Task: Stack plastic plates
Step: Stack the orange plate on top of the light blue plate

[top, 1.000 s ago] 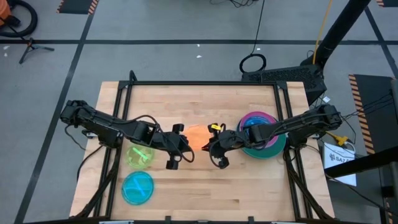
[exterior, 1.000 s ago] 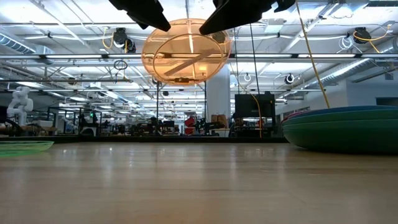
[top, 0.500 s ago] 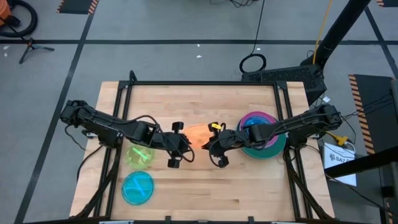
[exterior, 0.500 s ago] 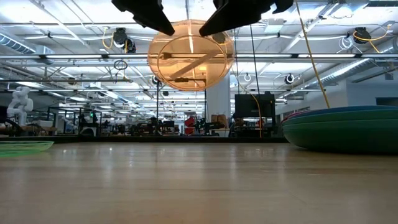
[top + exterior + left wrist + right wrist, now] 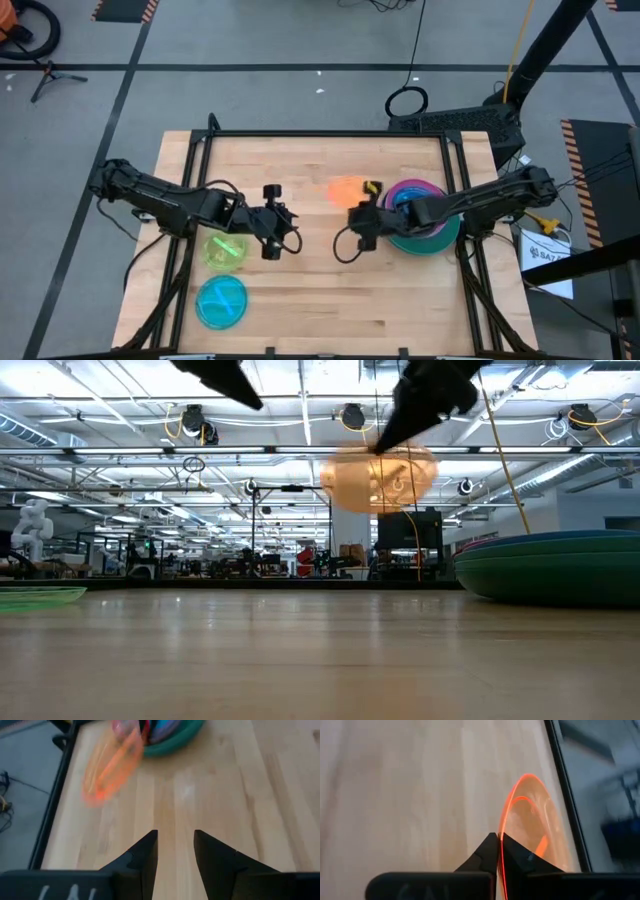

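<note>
A small orange plate (image 5: pixel 345 188) hangs above the table's middle, left of the stack of plates (image 5: pixel 428 222), with my right gripper (image 5: pixel 362 205) shut on it. The stack rests on the table at the right, a large teal plate at its bottom. In the low view the orange plate (image 5: pixel 385 478) hangs well above the table top. My left gripper (image 5: pixel 282 221) stands open and holds nothing, left of centre; its fingers (image 5: pixel 145 855) point toward the stack (image 5: pixel 172 737). A lime plate (image 5: pixel 225 248) and a cyan plate (image 5: pixel 220 301) lie flat at the near left. My right gripper pinches the orange plate's rim (image 5: pixel 500 839) between its two fingers. In the low view the fingers (image 5: pixel 405 422) come at it from above, slanting down. The plate is tilted up on edge, hangs below the fingers and is lifted clear of the table.
A black frame (image 5: pixel 325 134) runs along the table's far edge and down both sides. Bare wood lies between the two grippers and along the near edge (image 5: pixel 340 320). The right arm (image 5: pixel 480 198) reaches in across the stack.
My left gripper has let go of the orange plate and drawn back toward the table's left edge. My right gripper has turned and carried the plate toward the far right, nearer the stack; the plate stays tilted and clear of the table.
</note>
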`<control>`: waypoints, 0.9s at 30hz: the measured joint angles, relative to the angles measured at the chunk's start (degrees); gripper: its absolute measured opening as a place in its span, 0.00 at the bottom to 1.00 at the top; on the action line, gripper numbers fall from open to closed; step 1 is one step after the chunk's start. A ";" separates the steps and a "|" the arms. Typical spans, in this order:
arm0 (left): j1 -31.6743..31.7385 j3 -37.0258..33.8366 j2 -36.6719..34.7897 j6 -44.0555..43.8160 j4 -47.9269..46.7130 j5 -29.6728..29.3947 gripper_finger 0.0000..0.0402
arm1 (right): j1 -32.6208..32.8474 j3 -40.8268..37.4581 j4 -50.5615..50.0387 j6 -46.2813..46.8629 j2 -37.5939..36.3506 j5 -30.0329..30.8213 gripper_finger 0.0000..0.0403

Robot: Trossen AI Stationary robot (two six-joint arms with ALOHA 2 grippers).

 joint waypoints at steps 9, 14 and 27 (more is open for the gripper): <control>-1.74 -0.01 -0.20 -3.36 -3.52 -0.44 0.33 | 1.19 0.04 -26.91 27.86 -6.81 1.53 0.01; -3.60 -0.01 -0.20 -2.81 -2.61 -1.64 0.33 | 2.55 0.04 -37.49 41.04 -8.18 0.97 0.01; -6.03 -0.01 -0.20 -3.42 -2.69 -2.28 0.33 | 4.11 -2.20 -41.07 52.28 -7.78 -1.78 0.01</control>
